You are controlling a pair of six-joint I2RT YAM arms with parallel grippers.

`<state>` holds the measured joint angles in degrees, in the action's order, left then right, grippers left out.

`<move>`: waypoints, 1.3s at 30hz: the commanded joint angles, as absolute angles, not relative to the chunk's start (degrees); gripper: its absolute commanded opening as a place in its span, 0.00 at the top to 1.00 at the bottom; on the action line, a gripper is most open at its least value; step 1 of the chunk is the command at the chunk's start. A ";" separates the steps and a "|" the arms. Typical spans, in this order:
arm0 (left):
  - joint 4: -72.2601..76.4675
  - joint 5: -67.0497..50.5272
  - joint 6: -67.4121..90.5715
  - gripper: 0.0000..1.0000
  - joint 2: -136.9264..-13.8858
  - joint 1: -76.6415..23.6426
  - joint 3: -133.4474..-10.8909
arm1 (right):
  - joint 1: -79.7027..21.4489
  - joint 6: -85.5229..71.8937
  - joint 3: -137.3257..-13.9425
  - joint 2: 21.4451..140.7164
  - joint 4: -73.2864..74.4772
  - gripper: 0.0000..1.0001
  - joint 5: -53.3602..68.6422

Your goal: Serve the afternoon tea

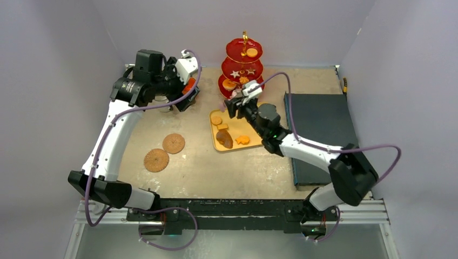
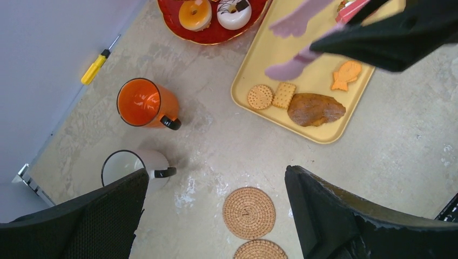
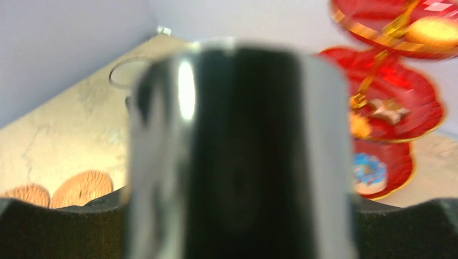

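Note:
My left gripper (image 2: pixel 216 178) (image 1: pixel 183 97) hangs open over the back left of the table, holding nothing. Below it stand the orange mug (image 2: pixel 146 102) and the white mug (image 2: pixel 129 167), the white one partly behind a finger. Two round coasters (image 2: pixel 249 212) (image 1: pixel 173 143) lie side by side. My right gripper (image 1: pixel 233 105) (image 3: pixel 237 216) holds what look like shiny metal tongs (image 3: pixel 232 151), whose pink tips (image 2: pixel 289 69) hover over the yellow tray (image 2: pixel 318 75). The tray carries biscuits (image 2: pixel 260 97), a croissant (image 2: pixel 316 109) and a fish-shaped biscuit (image 2: pixel 347 74). The red three-tier stand (image 1: pixel 244 65) holds donuts, stars and other pastries.
A dark mat (image 1: pixel 318 135) covers the table's right side. A yellow screwdriver (image 2: pixel 97 66) lies by the back wall. Grey walls close in the left, back and right sides.

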<state>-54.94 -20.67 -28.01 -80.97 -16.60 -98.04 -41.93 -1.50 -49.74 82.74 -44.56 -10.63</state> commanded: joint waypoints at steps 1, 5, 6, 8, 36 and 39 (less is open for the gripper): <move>-53.19 -19.50 -26.15 0.03 -80.74 -16.24 -100.26 | -43.47 -3.51 -49.14 88.26 -49.31 0.38 -7.66; -53.26 -19.25 -26.10 0.03 -80.75 -16.22 -100.76 | -43.92 -3.56 -50.83 94.15 -50.79 0.37 -6.13; -53.33 -19.25 -26.06 0.03 -80.72 -16.18 -100.85 | -43.94 -3.41 -51.36 95.42 -50.95 0.37 -5.98; -53.47 -19.08 -26.03 0.03 -80.84 -16.17 -100.94 | -44.02 -3.06 -52.23 97.52 -51.16 0.37 -5.76; -54.23 -19.14 -28.73 0.03 -79.65 -16.17 -100.31 | -43.95 -0.18 -58.15 109.01 -53.55 0.47 -6.28; -54.18 -19.50 -28.57 0.03 -79.41 -16.17 -99.87 | -43.95 -0.18 -57.44 108.93 -53.96 0.51 -6.02</move>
<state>-54.98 -19.42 -28.12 -81.19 -16.51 -99.13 -43.88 -1.06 -57.32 109.95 -50.78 -6.39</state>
